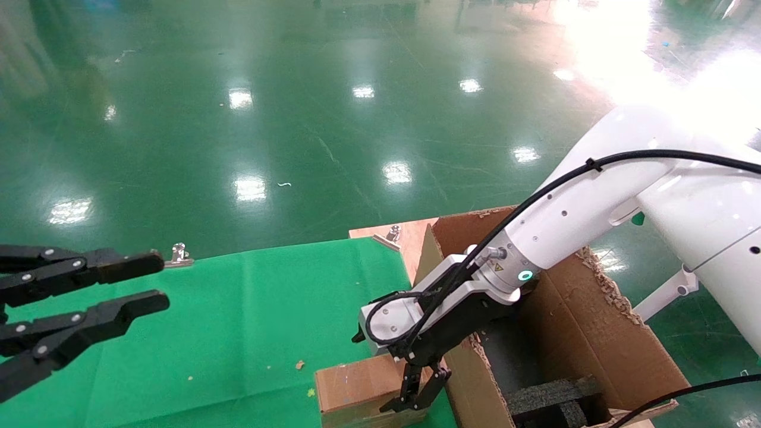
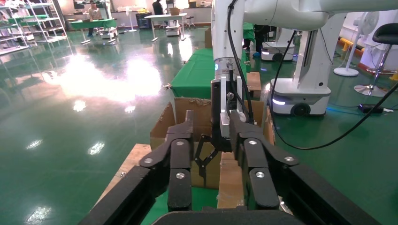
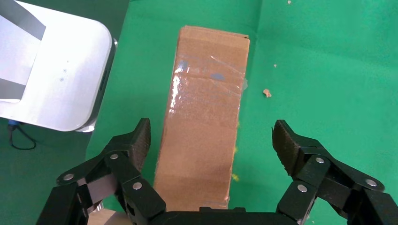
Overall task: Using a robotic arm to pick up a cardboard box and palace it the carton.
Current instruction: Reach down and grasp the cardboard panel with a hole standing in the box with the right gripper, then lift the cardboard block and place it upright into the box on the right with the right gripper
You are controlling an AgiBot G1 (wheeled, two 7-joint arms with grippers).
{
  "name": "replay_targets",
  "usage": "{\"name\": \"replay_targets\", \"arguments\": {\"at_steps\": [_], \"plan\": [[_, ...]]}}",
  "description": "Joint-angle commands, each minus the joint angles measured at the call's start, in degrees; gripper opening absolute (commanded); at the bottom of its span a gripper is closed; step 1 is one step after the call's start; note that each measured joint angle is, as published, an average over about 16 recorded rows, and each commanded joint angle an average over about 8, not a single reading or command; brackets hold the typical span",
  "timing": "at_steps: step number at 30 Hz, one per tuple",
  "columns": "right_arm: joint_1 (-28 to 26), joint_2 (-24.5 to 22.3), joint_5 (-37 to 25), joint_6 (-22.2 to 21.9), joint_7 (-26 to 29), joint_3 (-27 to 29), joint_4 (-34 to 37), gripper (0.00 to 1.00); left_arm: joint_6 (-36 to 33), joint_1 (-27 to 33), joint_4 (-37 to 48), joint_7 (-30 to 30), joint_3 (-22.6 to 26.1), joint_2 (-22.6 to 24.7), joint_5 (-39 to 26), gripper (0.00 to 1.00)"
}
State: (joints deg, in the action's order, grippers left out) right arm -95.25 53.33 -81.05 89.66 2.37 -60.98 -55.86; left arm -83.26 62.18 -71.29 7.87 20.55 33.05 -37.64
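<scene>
The small taped cardboard box [image 1: 351,386] [image 3: 202,117] lies on the green cloth near the front edge, just beside the carton's near wall. The white robotic arm's right gripper [image 1: 410,406] [image 3: 213,140] hangs open right above the box, straddling its end; one finger [image 3: 138,140] is close to the box's side, the other stands well off it. The large brown carton [image 1: 594,333] [image 2: 185,110] stands open at the right with ragged flaps. My left gripper [image 1: 160,280] [image 2: 211,124] is only slightly open and empty, held above the cloth at the far left.
Black foam inserts [image 1: 553,395] line the carton's bottom. A wooden board edge with a metal clip [image 1: 392,232] lies behind the carton, another clip [image 1: 178,254] at the cloth's far edge. A white robot base [image 3: 51,70] stands beside the table. Shiny green floor lies beyond.
</scene>
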Motion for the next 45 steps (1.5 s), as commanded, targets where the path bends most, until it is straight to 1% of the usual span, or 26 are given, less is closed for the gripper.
{"name": "replay_targets", "arguments": {"at_steps": [1,32,35,37,45], "plan": [[0.02,-0.03,0.02,0.00,0.03,0.07,-0.03,0.00,0.00,0.00,0.00,0.00,0.00,0.00,0.00,1.00],[-0.10,-0.30,-0.33,-0.17,0.42,0.53,-0.28,0.00,0.00,0.00,0.00,0.00,0.00,0.00,-0.01,1.00],[-1.80,-0.54,0.29,-0.17,0.12,0.99,0.51,0.00,0.00,0.00,0.00,0.00,0.00,0.00,-0.01,1.00],[-3.91,-0.63,0.88,0.05,-0.41,1.37,1.58,0.00,0.00,0.00,0.00,0.00,0.00,0.00,-0.01,1.00],[-15.18,-0.31,3.66,1.15,-4.44,1.37,8.35,0.00,0.00,0.00,0.00,0.00,0.00,0.00,0.00,1.00]]}}
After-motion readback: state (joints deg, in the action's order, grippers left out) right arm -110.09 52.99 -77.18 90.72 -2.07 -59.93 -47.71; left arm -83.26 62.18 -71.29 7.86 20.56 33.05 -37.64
